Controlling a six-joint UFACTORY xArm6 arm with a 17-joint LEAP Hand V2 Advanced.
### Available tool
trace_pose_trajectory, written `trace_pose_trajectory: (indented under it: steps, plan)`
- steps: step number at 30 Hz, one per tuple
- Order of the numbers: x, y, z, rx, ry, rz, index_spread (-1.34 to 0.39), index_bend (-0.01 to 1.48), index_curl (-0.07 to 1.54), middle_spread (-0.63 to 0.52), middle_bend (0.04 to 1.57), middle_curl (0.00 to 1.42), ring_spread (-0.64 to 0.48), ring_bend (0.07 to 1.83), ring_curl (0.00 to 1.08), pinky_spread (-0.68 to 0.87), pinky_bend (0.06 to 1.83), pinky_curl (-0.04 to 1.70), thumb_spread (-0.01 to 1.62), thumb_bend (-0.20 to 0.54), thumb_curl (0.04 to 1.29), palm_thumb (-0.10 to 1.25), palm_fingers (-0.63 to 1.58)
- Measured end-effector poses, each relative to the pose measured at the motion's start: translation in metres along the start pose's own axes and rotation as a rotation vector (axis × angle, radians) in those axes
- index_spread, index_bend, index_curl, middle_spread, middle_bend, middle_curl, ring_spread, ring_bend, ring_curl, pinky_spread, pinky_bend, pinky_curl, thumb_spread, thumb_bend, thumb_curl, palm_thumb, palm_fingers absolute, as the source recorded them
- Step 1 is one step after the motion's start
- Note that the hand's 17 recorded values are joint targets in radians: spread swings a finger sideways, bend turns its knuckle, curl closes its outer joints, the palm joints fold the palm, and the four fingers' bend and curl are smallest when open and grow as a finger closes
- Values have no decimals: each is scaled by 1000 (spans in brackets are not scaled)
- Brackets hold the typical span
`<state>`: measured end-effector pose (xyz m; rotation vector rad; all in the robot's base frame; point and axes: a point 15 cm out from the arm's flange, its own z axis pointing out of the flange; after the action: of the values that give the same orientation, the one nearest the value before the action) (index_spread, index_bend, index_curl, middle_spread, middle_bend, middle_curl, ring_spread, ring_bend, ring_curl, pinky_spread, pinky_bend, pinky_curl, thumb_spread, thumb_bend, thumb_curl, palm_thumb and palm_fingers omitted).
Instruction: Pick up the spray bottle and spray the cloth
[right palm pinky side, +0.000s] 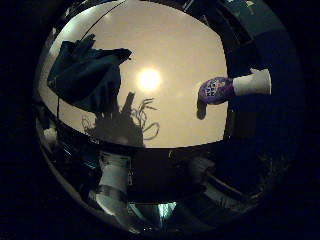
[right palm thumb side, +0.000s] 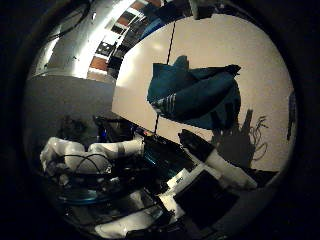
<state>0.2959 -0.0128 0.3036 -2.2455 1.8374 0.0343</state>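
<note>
In the right little finger side palm view, a white spray bottle with a purple label stands on the pale table, near its edge. A dark teal cloth lies crumpled on the table, well away from the bottle. The right thumb side palm view shows the cloth as teal with light stripes. My hand is high above the table, away from both things. Its white fingers are relaxed and open. The hand's shadow falls on the table beside the cloth.
A bright lamp reflection sits on the table between cloth and bottle. Past the table's edge are dark floor and a wall with room clutter.
</note>
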Motion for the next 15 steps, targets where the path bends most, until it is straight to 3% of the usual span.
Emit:
trace_pose_trajectory:
  steps: [6, 15]
  plan:
    - [2, -5, -9, 26, -1, 13, -306, 181, 359, 78, 197, 333, 219, 187, 178, 388, 198, 306, 1002, -25, 347, 711, 188]
    - [36, -13, -52, 134, 20, 119, -297, 167, 327, 54, 195, 333, 208, 208, 211, 390, 219, 316, 987, -25, 347, 697, 238]
